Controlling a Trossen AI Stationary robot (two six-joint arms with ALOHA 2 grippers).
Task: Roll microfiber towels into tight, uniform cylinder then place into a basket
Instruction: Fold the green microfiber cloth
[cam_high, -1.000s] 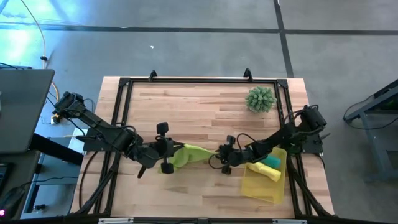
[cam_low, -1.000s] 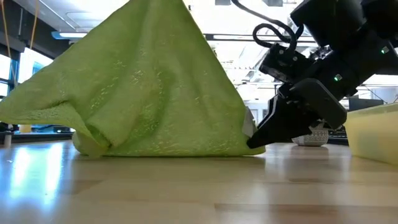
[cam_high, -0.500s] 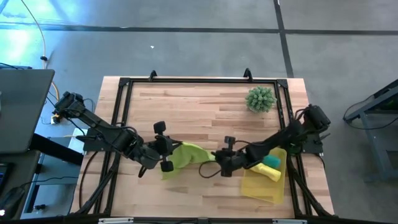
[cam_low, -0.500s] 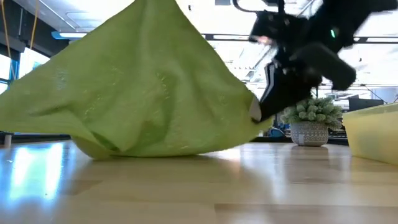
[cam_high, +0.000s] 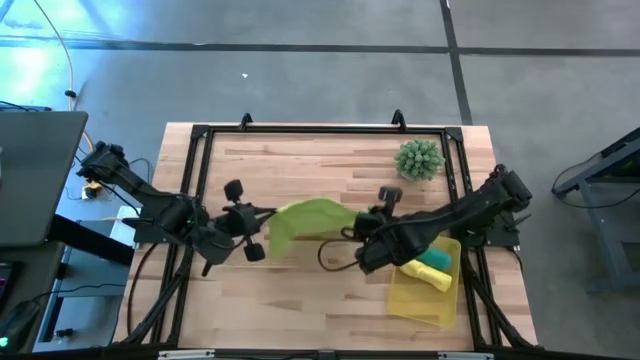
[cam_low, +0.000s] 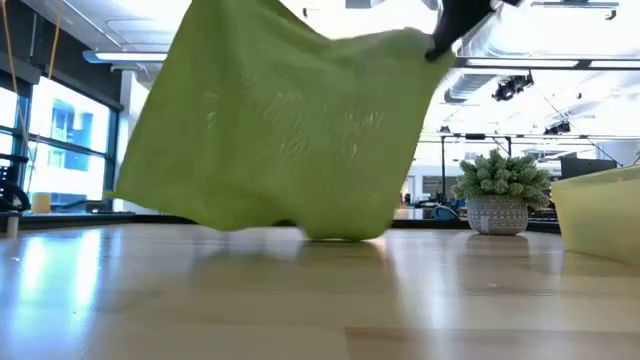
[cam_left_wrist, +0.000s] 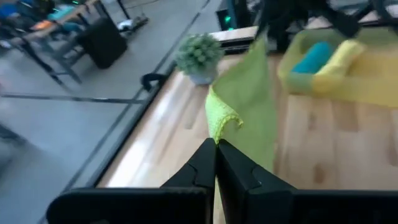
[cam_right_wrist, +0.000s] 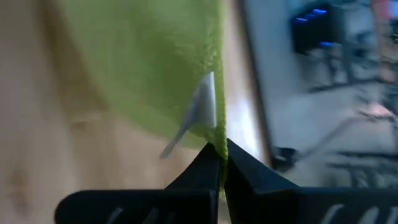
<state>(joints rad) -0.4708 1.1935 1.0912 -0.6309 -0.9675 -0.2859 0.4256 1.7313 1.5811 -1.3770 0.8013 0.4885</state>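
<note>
Lime towel: stretched above mid-table, bottom edge touching the wood. Left gripper and right gripper each clamp a corner. Basket with two rolled towels, partly hidden by right arm.

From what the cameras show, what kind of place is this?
Probably a robotics lab or workshop in an open industrial hall. The wooden table with a black frame stands on grey concrete floor; the low view shows exposed ceiling ducts and large windows.
</note>
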